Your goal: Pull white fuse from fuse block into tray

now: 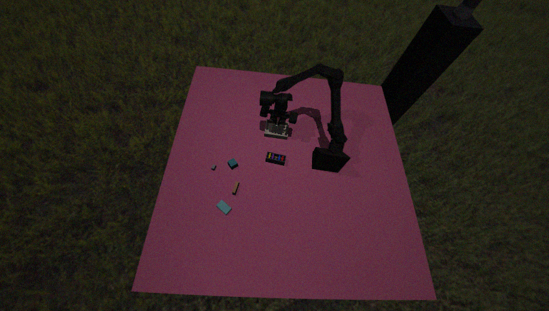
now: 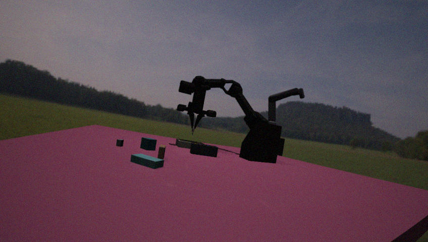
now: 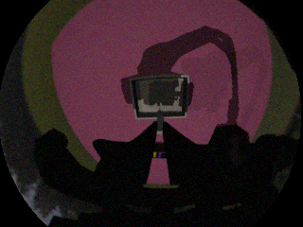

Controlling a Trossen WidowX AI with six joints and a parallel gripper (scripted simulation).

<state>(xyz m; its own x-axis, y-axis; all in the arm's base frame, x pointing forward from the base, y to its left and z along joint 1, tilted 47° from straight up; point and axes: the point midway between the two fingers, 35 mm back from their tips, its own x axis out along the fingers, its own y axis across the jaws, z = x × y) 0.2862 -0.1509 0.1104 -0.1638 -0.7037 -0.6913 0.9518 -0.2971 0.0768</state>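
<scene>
My gripper points down and is shut on the white fuse, which looks pale grey in the dim light. The gripper and fuse hang above the tray, with a clear gap below them in the exterior view. The tray is shallow, with a light rim and dark inner walls. The dark fuse block stands apart from the tray. It holds a yellow fuse, a purple fuse, a blue fuse and a red fuse.
A dark teal block, a small grey block, a tan block and a light teal block lie left of the fuse block. The arm's base stands to its right.
</scene>
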